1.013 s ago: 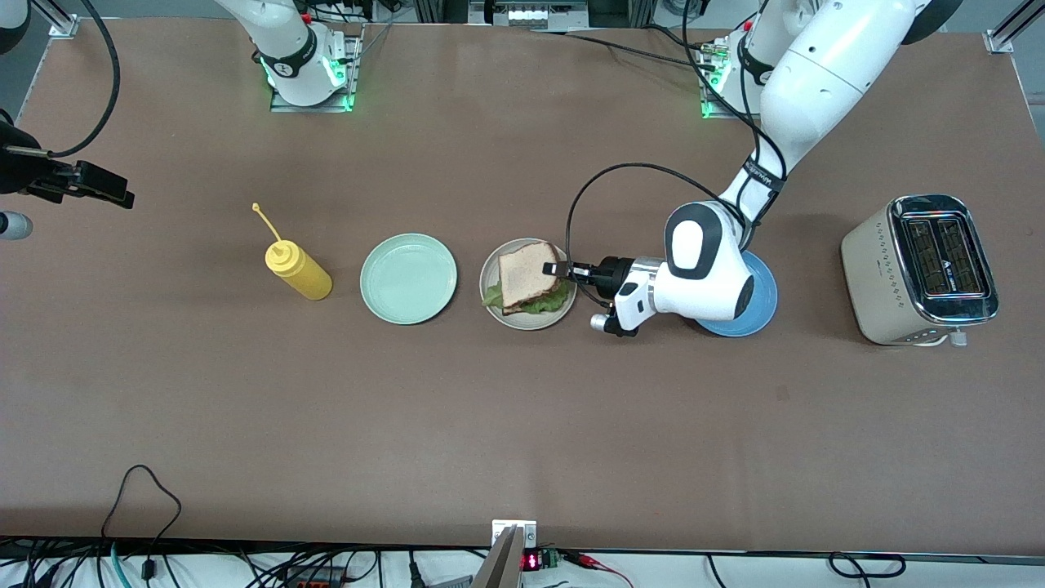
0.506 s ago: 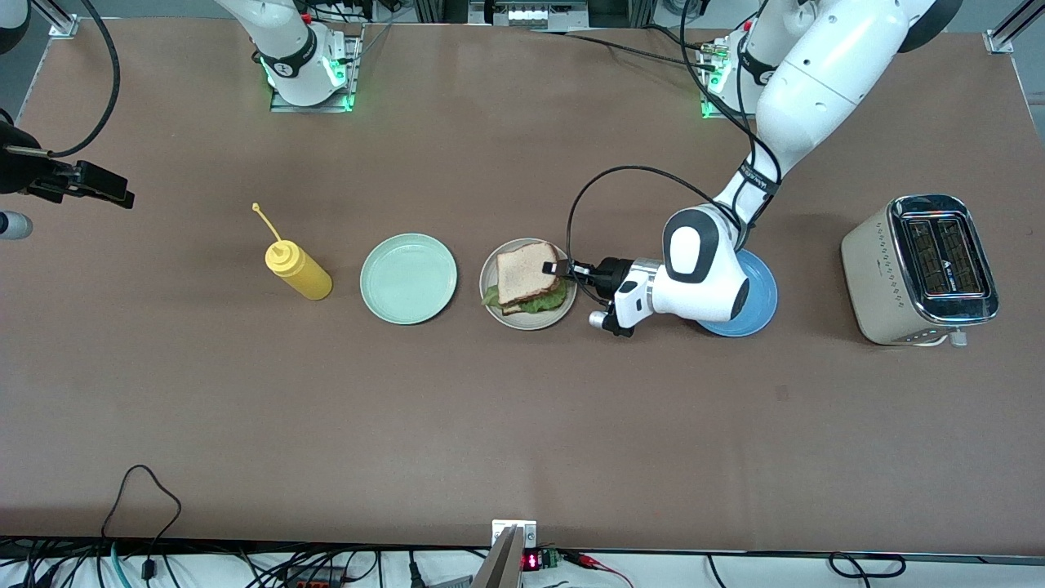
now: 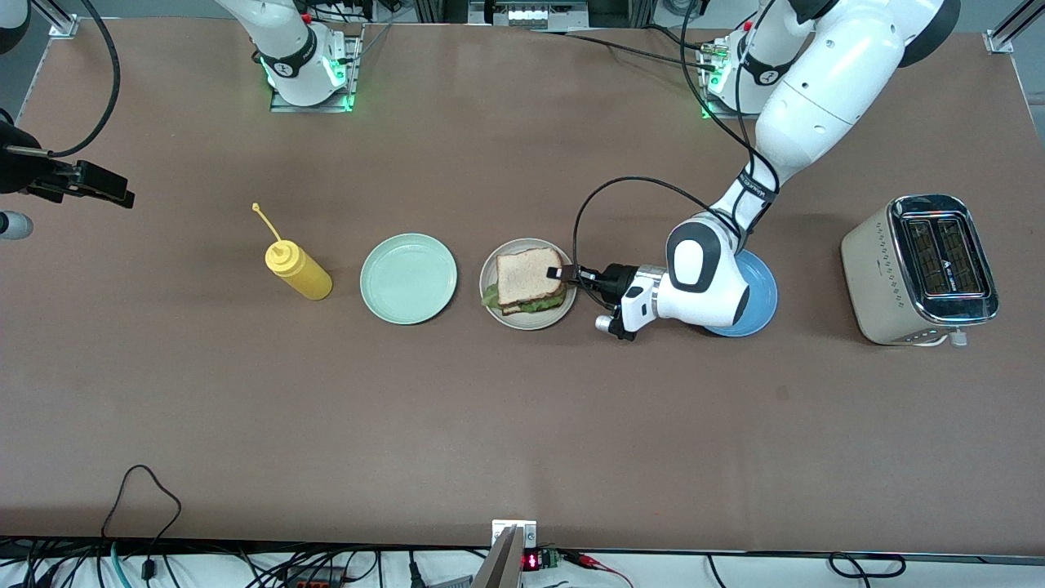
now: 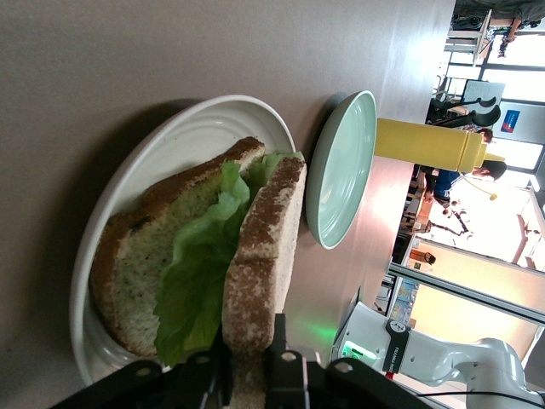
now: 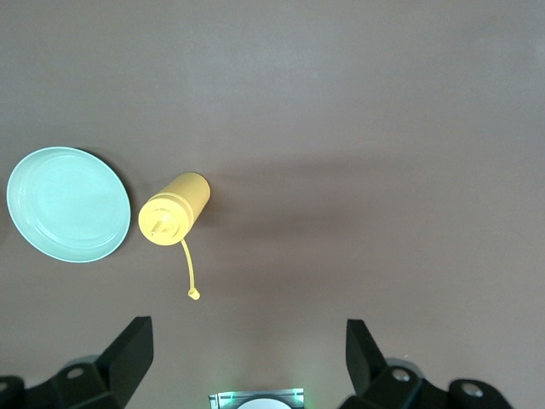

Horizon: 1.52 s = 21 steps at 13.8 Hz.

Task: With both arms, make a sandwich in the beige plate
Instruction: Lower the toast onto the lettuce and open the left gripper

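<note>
- We see the left end effector (image 3: 560, 272) low over the rim of the beige plate (image 3: 526, 320), on the side toward the left arm's end of the desk (image 3: 522, 425).
- Its fingers are clamped on the edge of the top slice (image 4: 260, 264), one finger on each face of the bread.
- The sandwich (image 3: 529, 286) sits in the beige plate, right at the tips of the left end effector. It has a bottom slice, a ruffled lettuce leaf (image 4: 200, 273) in the middle, and the top slice over them.
- In the left wrist view, the top slice leans on the lettuce, with green frills showing past the crusts.
- The blue plate (image 3: 759, 302) lies under the left arm's wrist, back along the arm from the left end effector.
- The toaster (image 3: 918, 269) stands well apart from that end effector, out toward the left arm's end of the desk.
- Ahead of the left end effector, just past the sandwich, lies the mint-green plate (image 3: 408, 278), and past that stands the yellow squeeze bottle (image 3: 300, 273).
- The right end effector (image 5: 249, 358) waits high above the desk with its fingers spread wide and nothing between them. The yellow bottle and the mint-green plate are far below it.
</note>
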{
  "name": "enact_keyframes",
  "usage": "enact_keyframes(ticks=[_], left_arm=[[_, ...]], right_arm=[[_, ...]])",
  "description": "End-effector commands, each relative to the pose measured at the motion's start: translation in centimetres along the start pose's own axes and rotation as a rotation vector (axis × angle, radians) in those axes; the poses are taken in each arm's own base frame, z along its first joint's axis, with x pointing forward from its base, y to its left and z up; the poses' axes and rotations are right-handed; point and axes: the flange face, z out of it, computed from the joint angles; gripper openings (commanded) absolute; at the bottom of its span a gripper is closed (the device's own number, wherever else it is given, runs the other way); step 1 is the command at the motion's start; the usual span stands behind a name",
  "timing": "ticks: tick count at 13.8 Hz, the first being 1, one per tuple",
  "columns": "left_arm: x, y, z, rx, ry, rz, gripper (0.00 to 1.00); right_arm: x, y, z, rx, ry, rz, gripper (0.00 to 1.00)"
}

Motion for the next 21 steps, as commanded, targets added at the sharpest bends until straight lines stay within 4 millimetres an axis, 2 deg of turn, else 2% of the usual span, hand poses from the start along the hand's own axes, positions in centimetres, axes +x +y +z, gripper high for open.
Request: enact_keyframes(ticks=[1, 2, 9, 12, 17, 18, 21], left_arm=[[0.5, 0.0, -0.2, -0.023, 0.024, 0.019, 0.93], [0.5, 0.0, -0.3, -0.020, 0.024, 0.026, 1.00], [0.9, -0.9, -1.9, -0.015, 0.044, 0.037, 1.00], [1.3, -1.9, -4.0, -0.017, 0.071, 0.026, 1.00], [1.9, -3.7, -9.5, 0.035, 0.090, 0.051, 1.00], [1.7, -3.8, -10.1, 0.028, 0.070, 0.050, 1.00], [1.4, -1.8, -14.5, 0.140, 0.051, 0.069, 1.00]], right_arm=[[-0.4, 0.0, -0.3, 0.010, -0.006, -0.002, 1.00], [-0.4, 0.0, -0.3, 0.010, -0.006, -0.002, 1.00], [-0.4, 0.1, -0.3, 0.025, -0.006, -0.004, 1.00], [-0.4, 0.2, -0.2, 0.025, -0.006, -0.003, 1.00], [-0.4, 0.2, -0.3, 0.025, -0.005, -0.004, 1.00], [-0.4, 0.2, -0.3, 0.025, -0.003, -0.004, 1.00], [-0.4, 0.2, -0.3, 0.025, -0.004, -0.006, 1.00]])
